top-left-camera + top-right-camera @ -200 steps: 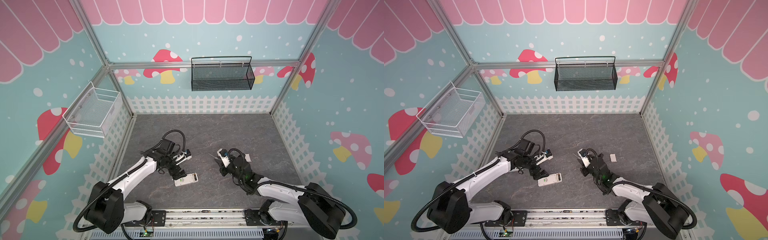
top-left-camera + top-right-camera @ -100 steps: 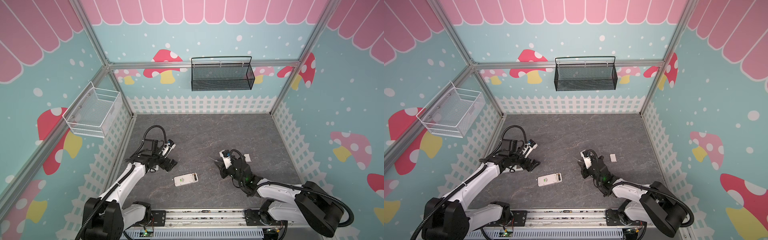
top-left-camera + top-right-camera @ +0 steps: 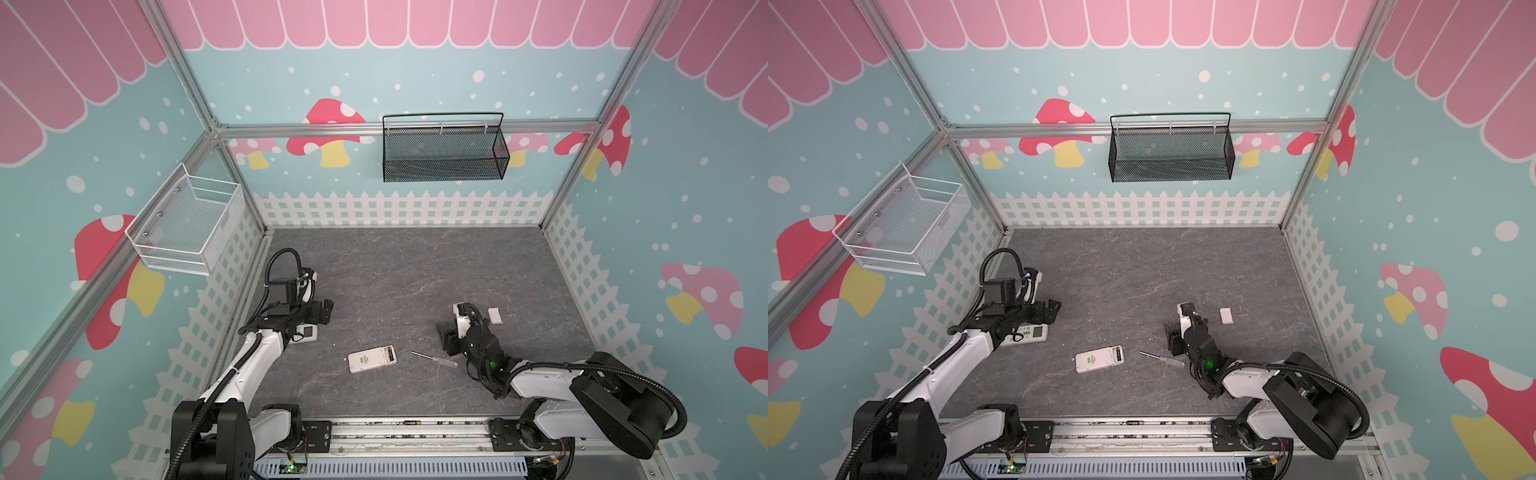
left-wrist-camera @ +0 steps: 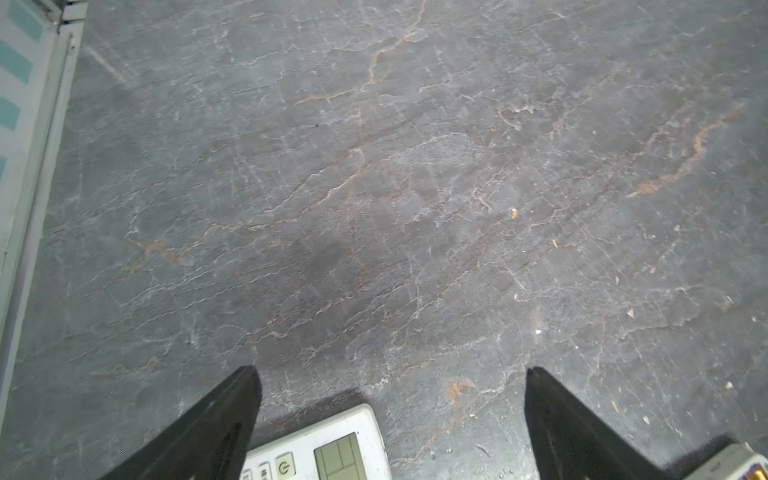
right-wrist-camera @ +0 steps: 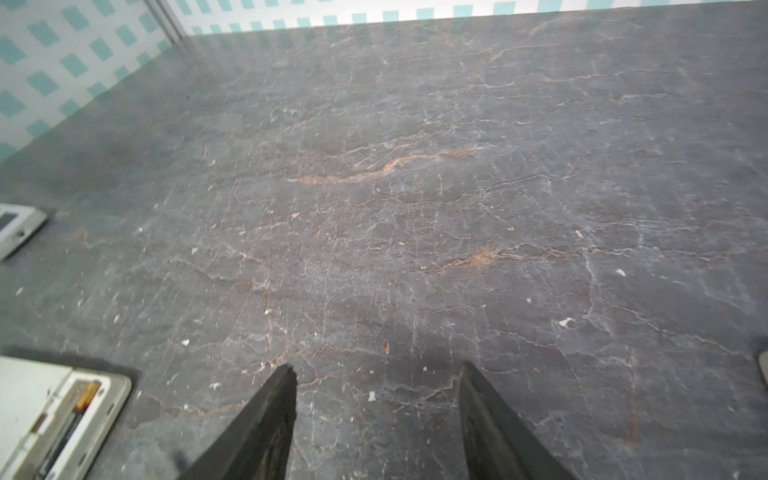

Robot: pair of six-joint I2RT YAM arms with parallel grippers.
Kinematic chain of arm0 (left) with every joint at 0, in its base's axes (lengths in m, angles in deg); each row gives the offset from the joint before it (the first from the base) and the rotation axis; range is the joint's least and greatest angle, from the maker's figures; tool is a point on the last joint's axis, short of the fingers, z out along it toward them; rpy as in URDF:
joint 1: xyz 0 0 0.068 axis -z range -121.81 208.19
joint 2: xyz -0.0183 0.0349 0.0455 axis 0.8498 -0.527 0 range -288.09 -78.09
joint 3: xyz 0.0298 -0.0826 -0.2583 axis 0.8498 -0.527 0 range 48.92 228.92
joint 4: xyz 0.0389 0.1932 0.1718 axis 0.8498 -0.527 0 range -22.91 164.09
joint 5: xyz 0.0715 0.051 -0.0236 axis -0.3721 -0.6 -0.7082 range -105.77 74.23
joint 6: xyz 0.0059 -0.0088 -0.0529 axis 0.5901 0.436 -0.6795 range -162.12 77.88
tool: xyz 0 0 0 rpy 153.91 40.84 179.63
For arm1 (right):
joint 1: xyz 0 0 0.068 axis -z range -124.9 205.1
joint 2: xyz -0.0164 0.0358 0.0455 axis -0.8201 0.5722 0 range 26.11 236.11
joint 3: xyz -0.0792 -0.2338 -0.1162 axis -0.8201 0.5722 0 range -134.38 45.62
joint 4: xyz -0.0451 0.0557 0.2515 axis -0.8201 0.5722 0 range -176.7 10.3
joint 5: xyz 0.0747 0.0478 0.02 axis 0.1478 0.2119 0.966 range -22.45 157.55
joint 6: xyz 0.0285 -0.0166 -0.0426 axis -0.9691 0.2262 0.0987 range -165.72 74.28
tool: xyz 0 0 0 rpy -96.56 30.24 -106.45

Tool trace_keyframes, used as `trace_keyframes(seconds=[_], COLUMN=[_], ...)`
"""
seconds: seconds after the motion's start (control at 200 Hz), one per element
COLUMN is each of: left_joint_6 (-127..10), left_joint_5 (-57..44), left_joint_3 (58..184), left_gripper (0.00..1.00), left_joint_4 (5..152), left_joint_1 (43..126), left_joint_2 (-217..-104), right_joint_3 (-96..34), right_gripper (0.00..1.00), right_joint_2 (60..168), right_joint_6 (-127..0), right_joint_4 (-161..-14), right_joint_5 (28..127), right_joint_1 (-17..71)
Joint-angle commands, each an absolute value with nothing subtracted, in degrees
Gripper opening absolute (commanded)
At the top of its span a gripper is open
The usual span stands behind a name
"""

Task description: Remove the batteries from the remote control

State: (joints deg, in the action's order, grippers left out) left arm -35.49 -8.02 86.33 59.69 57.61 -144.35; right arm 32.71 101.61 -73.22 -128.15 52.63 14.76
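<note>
Looks roughly halfway: got the cover (image 3: pixel 494 315) off and parked well apart on the bench (image 3: pixel 415 270), still need to fish the batteries (image 5: pixel 79 409) out of the remote (image 3: pixel 368 360) lying back-up mid-bench, with left claw (image 4: pixel 392 370) and right claw (image 5: pixel 378 368) both released, empty.

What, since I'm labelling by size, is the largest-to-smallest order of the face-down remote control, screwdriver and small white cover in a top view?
1. remote control
2. screwdriver, similar in length but far thinner
3. small white cover
All lie on the table, so nearness barely matters.
</note>
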Motion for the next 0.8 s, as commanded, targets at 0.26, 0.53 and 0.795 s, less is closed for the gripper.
trace_keyframes(seconds=[0.26, 0.53, 0.795], left_joint_6=[-37.7, -41.9, -41.4], left_joint_5=[-13.2, -12.1, -12.9], left_joint_3=[84.6, 82.3, 68.9], left_gripper=[0.99, 1.0, 0.99], left_joint_4=[79.8, 97.5, 127.5], left_joint_1=[57.2, 57.2, 58.9], left_joint_2=[-148.2, -157.9, -164.7], right_joint_3=[26.0, 23.8, 27.6], right_gripper=[0.94, 0.94, 0.94], right_joint_2=[90.3, 92.4, 100.4], right_joint_6=[-64.5, -49.6, -44.3], right_joint_4=[-123.8, -126.7, -139.3], right_joint_5=[49.7, 46.2, 48.7], right_joint_1=[29.3, 38.8, 45.6])
